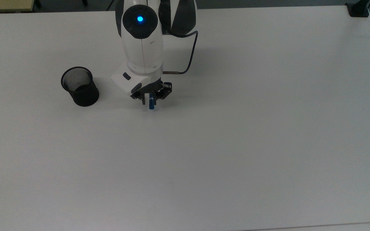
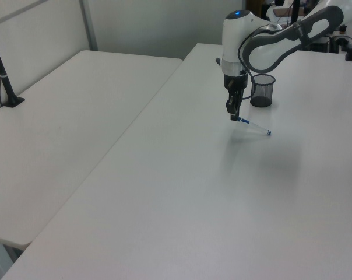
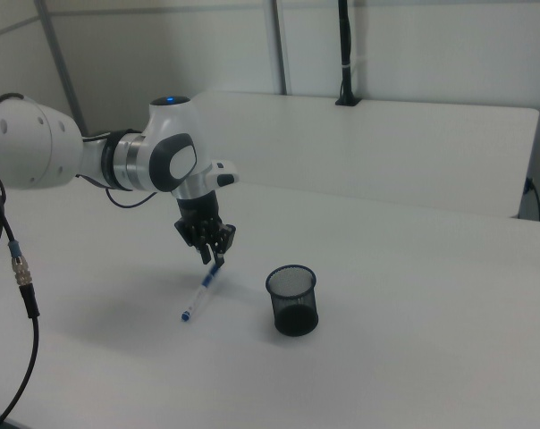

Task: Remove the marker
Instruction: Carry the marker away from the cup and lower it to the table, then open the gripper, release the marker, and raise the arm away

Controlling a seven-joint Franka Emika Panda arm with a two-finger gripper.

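Bench (image 1: 236, 160): white, bare across the near half in top view.
Marker (image 2: 251, 126): just being let go at its upper, capped end, barrel slanting down and away from the fingers. In left view the low blue end (image 2: 268, 133) is at or just above the bench; contact can't be told. In top view just the blue cap end (image 1: 151, 104) pokes out under the wrist.
Gripper (image 3: 215, 260): fingers opening at the marker's top end, pointing down at the bench.
Cup (image 1: 79, 86): black mesh, upright, nothing seen inside. In top view it's at abt 9 o'clock from the gripper, near but apart. In right view it's at abt 4 o'clock from the gripper.
Far side: second white table (image 2: 59, 122) beyond a seam at left view's left, w/ a black post (image 2: 4, 76) clamped on it.
Task status: marker is out of the cup; prob. just needs the letting go finished.
Handling (my guess): light, stiff plastic barrel, smooth, so it can pivot in an end grip, as the slant suggests. Round, so likely to roll once freed. Not fragile. A mid-barrel hold would be steadier than the cap end; cap could pull off.
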